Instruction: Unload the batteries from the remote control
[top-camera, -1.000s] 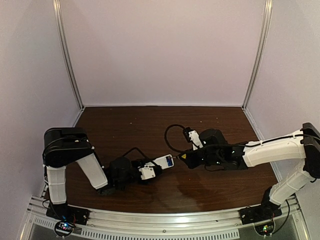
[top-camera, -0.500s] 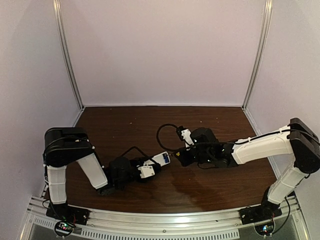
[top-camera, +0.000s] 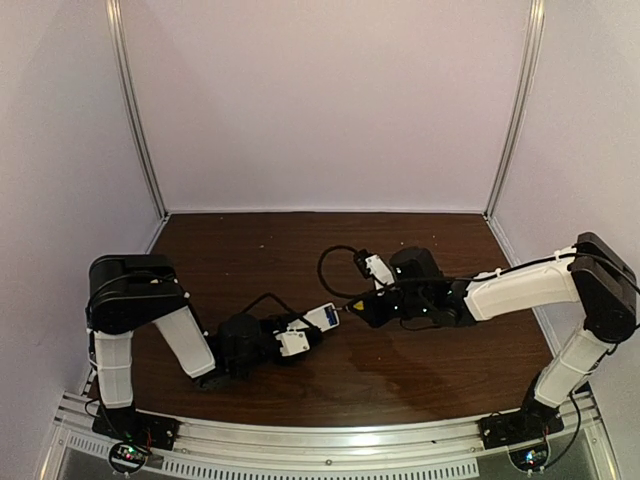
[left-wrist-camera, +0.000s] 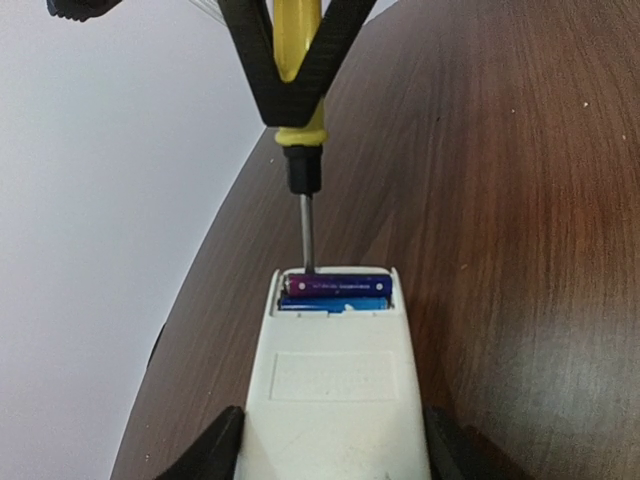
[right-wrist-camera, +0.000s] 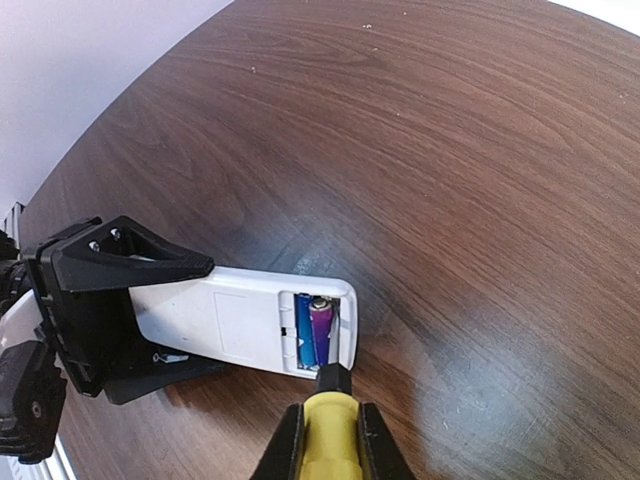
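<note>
The white remote control (top-camera: 318, 321) is held just above the dark table with its open compartment facing the right arm. My left gripper (left-wrist-camera: 335, 455) is shut on the remote control (left-wrist-camera: 335, 385), one black finger on each long side. Two batteries (left-wrist-camera: 335, 288) lie side by side in the compartment, the outer one purplish blue. My right gripper (right-wrist-camera: 328, 425) is shut on the yellow-handled screwdriver (right-wrist-camera: 330, 445). Its metal tip (left-wrist-camera: 308, 262) touches one end of the outer battery (right-wrist-camera: 322, 328) at the compartment's edge.
The wooden table (top-camera: 300, 250) is boxed in by pale walls at the back and both sides. A metal rail (top-camera: 320, 445) runs along the near edge. A black cable (top-camera: 335, 268) loops up from the right wrist.
The right arm has moved left, bringing the screwdriver tip up to the remote's open compartment. The left gripper and the remote have stayed put.
</note>
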